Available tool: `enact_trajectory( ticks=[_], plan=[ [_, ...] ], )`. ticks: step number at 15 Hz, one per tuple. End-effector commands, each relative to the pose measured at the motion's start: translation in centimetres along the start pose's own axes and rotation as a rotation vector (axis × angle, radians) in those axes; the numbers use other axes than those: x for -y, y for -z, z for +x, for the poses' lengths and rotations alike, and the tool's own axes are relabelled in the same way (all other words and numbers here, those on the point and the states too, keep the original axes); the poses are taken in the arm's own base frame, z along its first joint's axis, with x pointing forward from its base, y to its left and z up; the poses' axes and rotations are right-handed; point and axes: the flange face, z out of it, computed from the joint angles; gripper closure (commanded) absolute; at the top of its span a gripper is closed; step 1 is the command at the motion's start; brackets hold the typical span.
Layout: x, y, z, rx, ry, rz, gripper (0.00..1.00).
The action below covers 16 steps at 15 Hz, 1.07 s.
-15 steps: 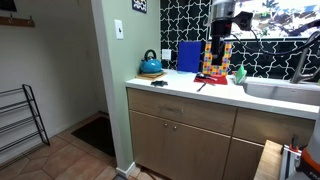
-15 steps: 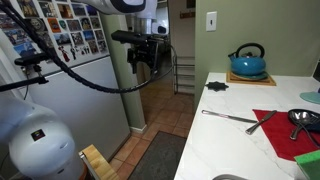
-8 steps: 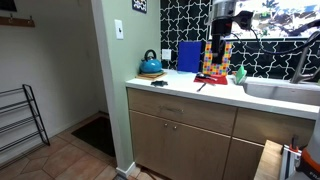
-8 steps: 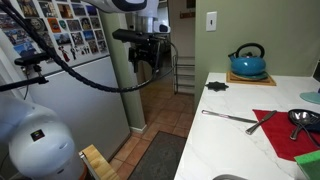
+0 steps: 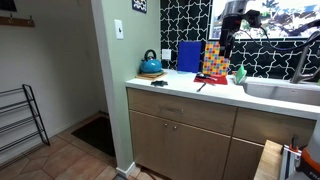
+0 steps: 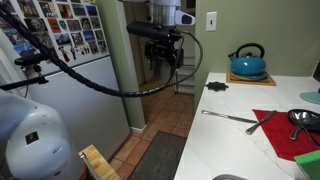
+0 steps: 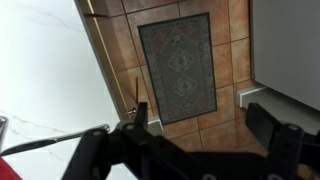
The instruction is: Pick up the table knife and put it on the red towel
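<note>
Gripper [image 6: 165, 55] shifted toward the counter [image 6: 235, 145]; jaws wide, empty, hanging above floor off the counter edge. Table knife [image 6: 228, 117] flat on counter, one end at red towel [image 6: 288, 138]. Blue kettle [image 6: 247, 63] behind.

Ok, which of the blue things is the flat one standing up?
The blue board, upright at the back of the counter beside the multicoloured box. The other blue thing, the kettle, is round with a dark handle.
</note>
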Motion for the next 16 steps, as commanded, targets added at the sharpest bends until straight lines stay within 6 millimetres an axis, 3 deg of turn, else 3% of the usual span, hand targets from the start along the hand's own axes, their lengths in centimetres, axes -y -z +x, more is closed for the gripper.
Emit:
enact_trajectory(
  ticks=[1,4,8,12,16],
  plan=[
    [-5.1,1.0,-0.3,-0.013,-0.067,-0.036,0.00],
    [-9.5,1.6,-0.9,-0.042,-0.146,-0.067,0.00],
    [-15.6,0.9,-0.8,-0.084,-0.267,-0.120,0.00],
    [-20.8,-1.4,0.9,-0.137,-0.342,-0.201,0.00],
    [-24.1,-4.5,3.6,-0.180,-0.395,-0.271,0.00]
  ],
)
